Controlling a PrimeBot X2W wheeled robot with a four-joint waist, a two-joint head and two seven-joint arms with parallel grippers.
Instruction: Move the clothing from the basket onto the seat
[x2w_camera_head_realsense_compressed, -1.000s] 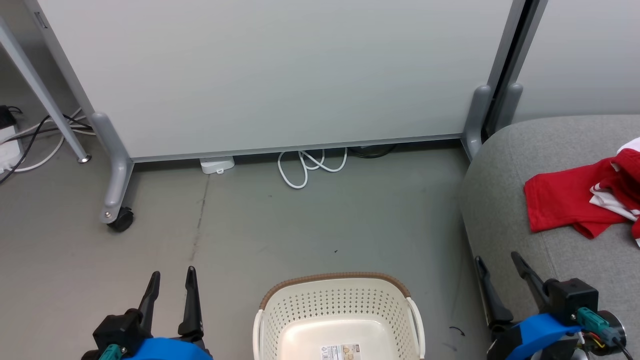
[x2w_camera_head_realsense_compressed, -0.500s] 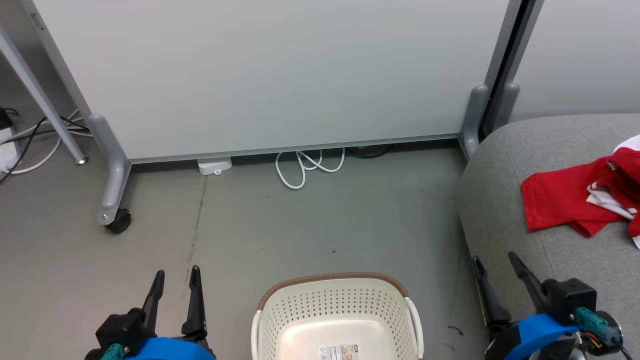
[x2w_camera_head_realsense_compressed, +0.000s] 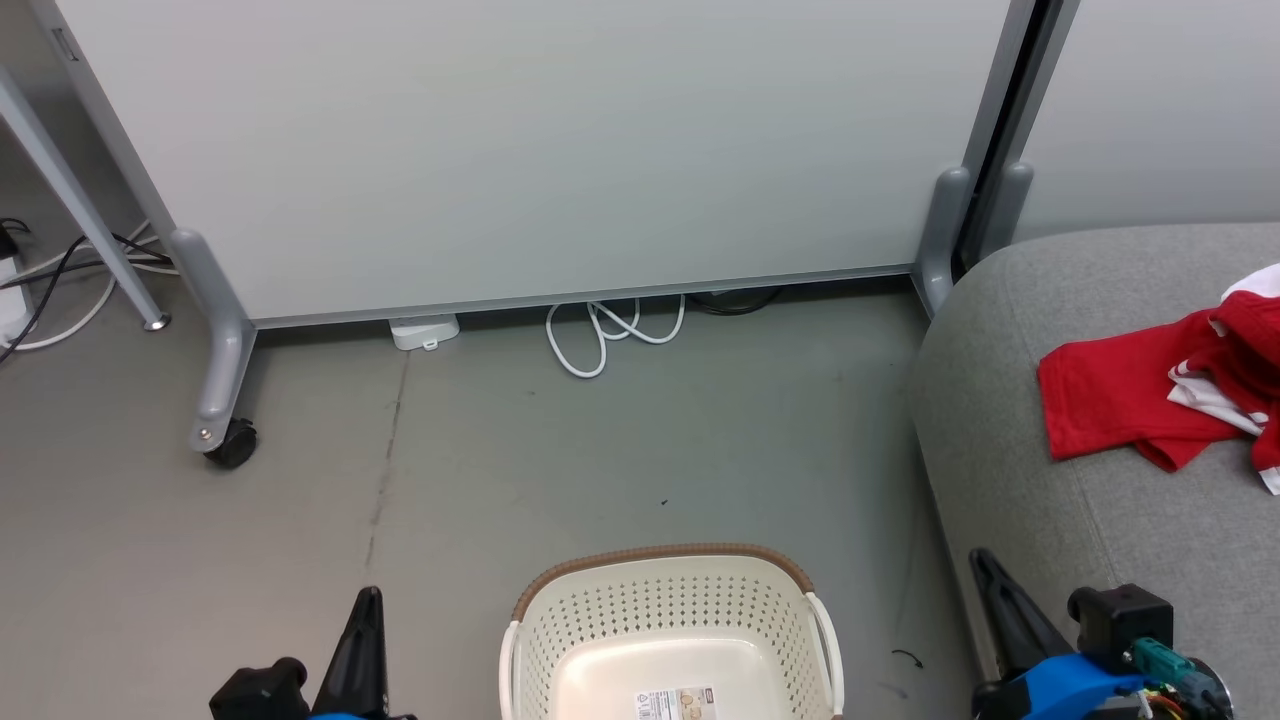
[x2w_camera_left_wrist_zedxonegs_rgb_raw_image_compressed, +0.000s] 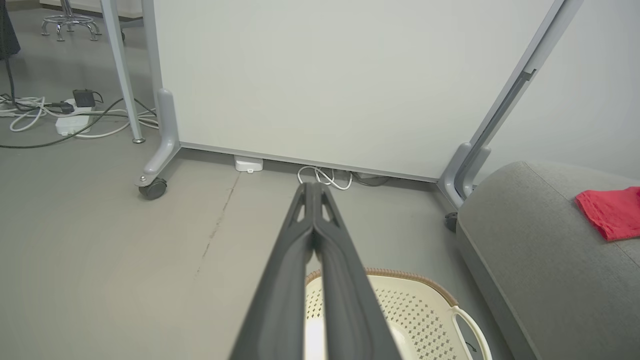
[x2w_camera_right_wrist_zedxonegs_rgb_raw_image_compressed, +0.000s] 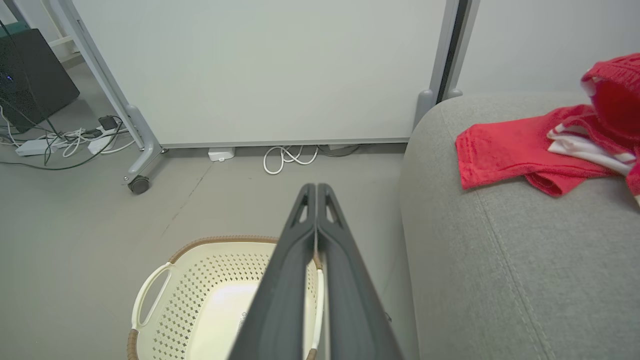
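Left gripper (x2w_camera_head_realsense_compressed: 368, 598): low at the left of the head view, its two dark fingers pressed flat together with nothing between them, poised over the floor (x2w_camera_head_realsense_compressed: 150, 560).
Partition panel (x2w_camera_head_realsense_compressed: 540, 150): pale, upright on grey legs, spanning the back of the scene; a black castor (x2w_camera_head_realsense_compressed: 232, 443) shows under its left leg.
White cable (x2w_camera_head_realsense_compressed: 600, 335): looped on the floor at the foot of the panel, well beyond the basket.
Basket (x2w_camera_head_realsense_compressed: 675, 608): cream, perforated, brown-rimmed, standing on the floor between the two grippers; its pale bottom and a paper label (x2w_camera_head_realsense_compressed: 678, 703) are in plain sight.
Right gripper (x2w_camera_head_realsense_compressed: 981, 556): low at the right, fingers likewise clamped together on nothing, just beside the near edge of the seat and to the right of the basket.
Seat (x2w_camera_head_realsense_compressed: 1010, 400): broad grey cushion at the right, its rounded side near the basket.
Clothing (x2w_camera_head_realsense_compressed: 1125, 400): red fabric with white trim, lying crumpled on top of the seat, beyond the right gripper and to its right, well apart from its fingers and from the basket.
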